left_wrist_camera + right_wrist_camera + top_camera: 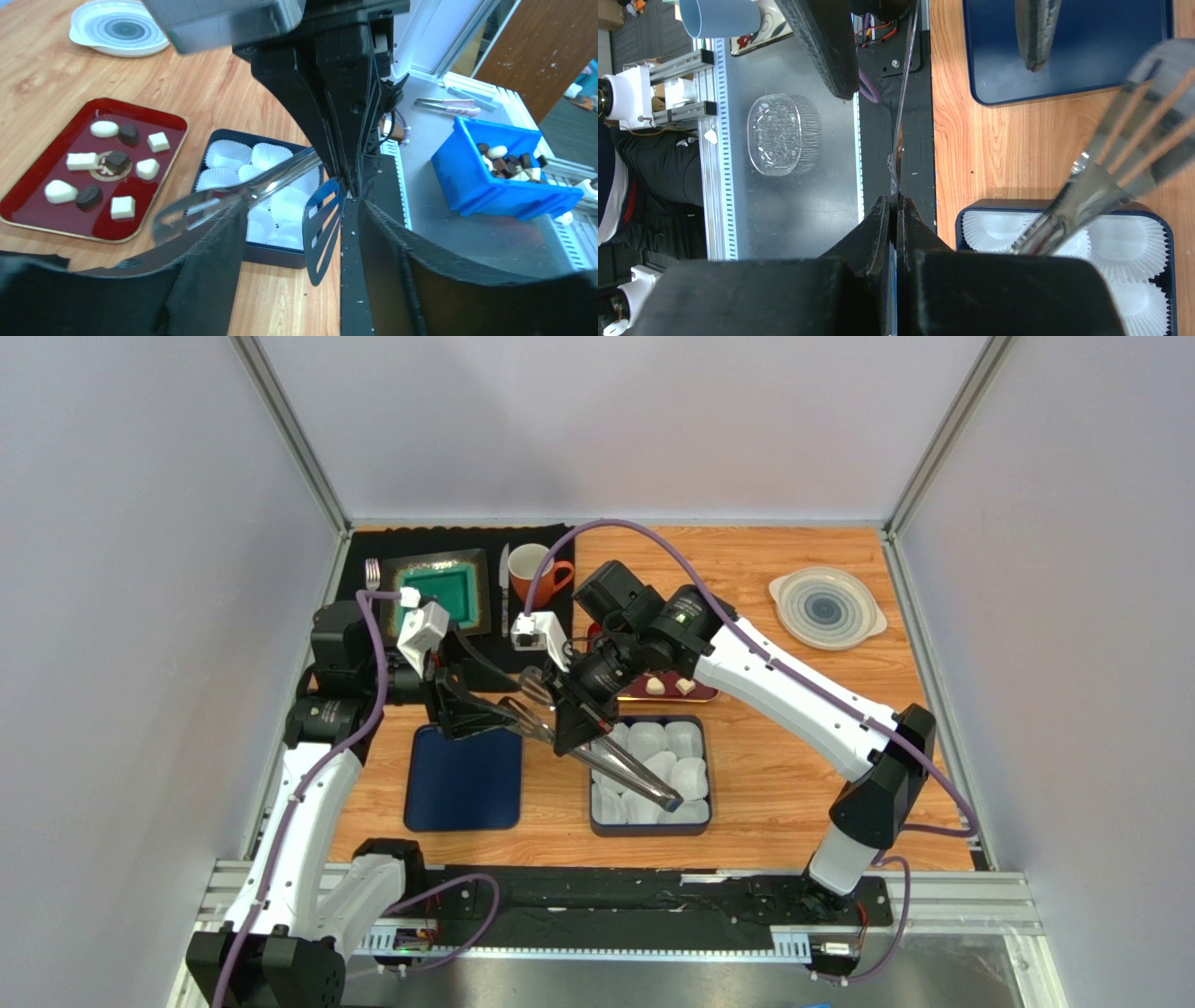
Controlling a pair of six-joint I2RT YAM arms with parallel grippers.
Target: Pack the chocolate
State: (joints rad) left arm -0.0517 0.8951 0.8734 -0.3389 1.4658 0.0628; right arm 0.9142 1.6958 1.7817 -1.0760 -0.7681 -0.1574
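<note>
The chocolate, dark and cream pieces, lies on a red tray, half hidden under my right arm in the top view. Metal tongs hang over the navy box of white paper cups. My right gripper is shut on one arm of the tongs, a thin sliver showing between its jaws. My left gripper is open, its fingers on either side of one of the tongs' two slotted blades; the left blade lies along the left finger's edge.
A navy lid lies left of the box. An orange mug and a green plate sit on a black mat at the back left, a clear round lid at the back right. A blue bin of sweets stands beyond the table's front rail.
</note>
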